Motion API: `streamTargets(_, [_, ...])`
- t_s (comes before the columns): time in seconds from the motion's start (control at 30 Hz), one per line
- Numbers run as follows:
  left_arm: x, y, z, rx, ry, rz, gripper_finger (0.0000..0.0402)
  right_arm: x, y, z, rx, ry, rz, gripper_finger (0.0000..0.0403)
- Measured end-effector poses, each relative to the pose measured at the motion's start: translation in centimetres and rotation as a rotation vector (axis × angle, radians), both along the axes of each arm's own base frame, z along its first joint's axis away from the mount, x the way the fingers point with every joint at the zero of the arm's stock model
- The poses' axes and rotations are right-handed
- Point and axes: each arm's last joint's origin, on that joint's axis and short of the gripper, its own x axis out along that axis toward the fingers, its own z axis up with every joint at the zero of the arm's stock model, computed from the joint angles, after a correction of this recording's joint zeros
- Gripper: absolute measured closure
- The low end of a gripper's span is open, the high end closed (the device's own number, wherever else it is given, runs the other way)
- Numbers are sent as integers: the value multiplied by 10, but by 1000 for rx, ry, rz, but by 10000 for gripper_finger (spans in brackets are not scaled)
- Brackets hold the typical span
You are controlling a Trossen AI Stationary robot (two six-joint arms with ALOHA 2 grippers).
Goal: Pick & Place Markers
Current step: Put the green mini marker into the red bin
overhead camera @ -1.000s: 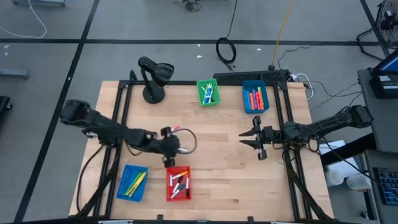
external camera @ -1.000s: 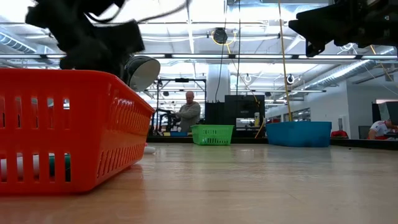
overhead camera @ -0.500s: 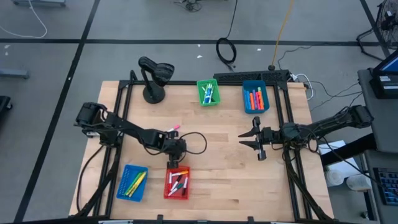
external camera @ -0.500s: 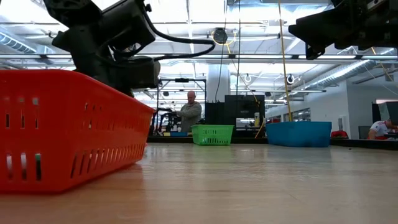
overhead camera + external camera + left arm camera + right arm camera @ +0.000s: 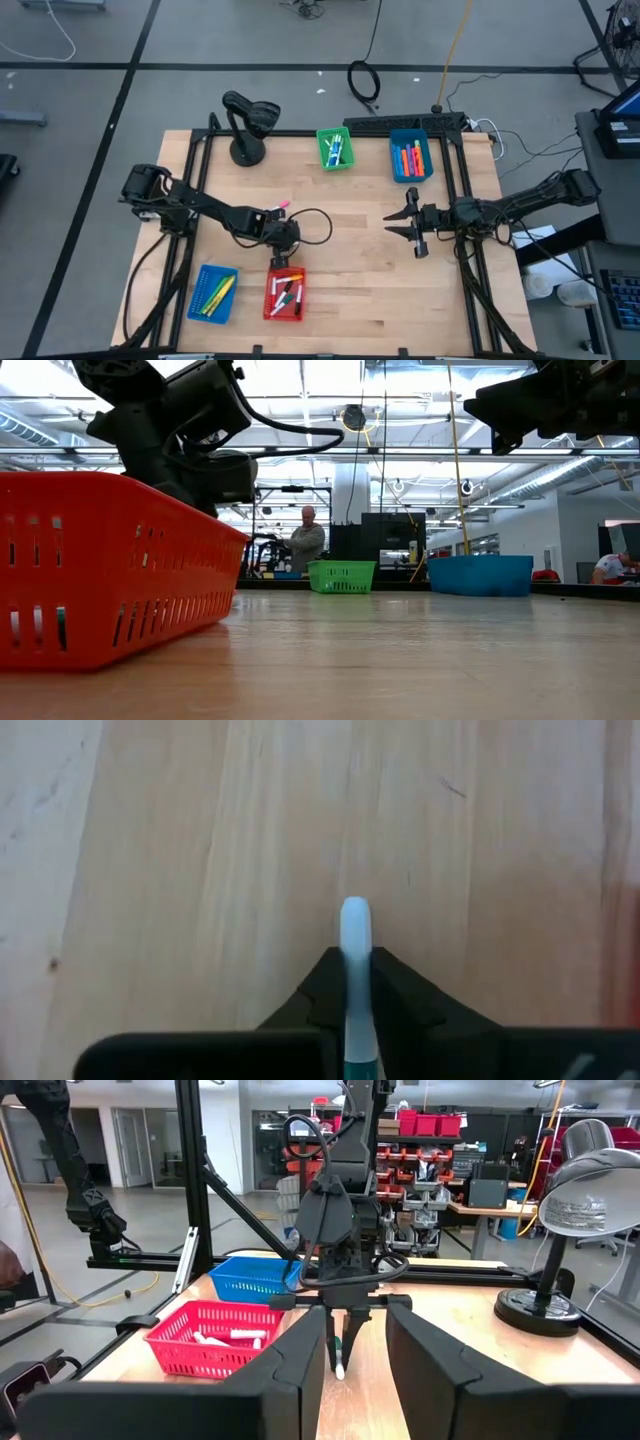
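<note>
- High view showed the wooden table [image 5: 350, 290] bare of loose markers but for a pink-capped one, so the sorting looked mostly done.
- Four baskets held markers: blue basket [image 5: 410, 157], red basket [image 5: 285, 296], a second blue one [image 5: 212, 292] and green basket [image 5: 334, 148].
- The right gripper [image 5: 400, 225] hung idle mid-table, fingers apart and empty.
- The left gripper [image 5: 280, 262], just behind the red basket, was clamped on a white marker [image 5: 355, 970], likely still to be dropped in.

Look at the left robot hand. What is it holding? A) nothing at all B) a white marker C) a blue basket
B: the left gripper is pinched shut on a white marker that pokes out between its fingers, above the wooden table.
</note>
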Motion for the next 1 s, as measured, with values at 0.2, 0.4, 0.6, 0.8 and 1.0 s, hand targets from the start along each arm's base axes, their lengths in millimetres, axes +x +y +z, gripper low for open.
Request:
streamTargets(0.2, [-1,-2,8,80,-18,-57,367,0,0,0,0,0,-1,307])
streamTargets(0.4, [-12,2,42,181,-108,-46,369,0,0,0,0,0,-1,307])
streamTargets(0.6, [-28,-5,81,205,-247,-47,369,0,0,-1,-2,6,-1,307])
streamTargets(0.8, [-39,-38,101,122,-370,-111,369,0,0,0,-1,5,-3,307])
streamTargets(1.0, [-43,-88,101,-7,-483,-202,369,0,0,0,-1,-1,-3,307])
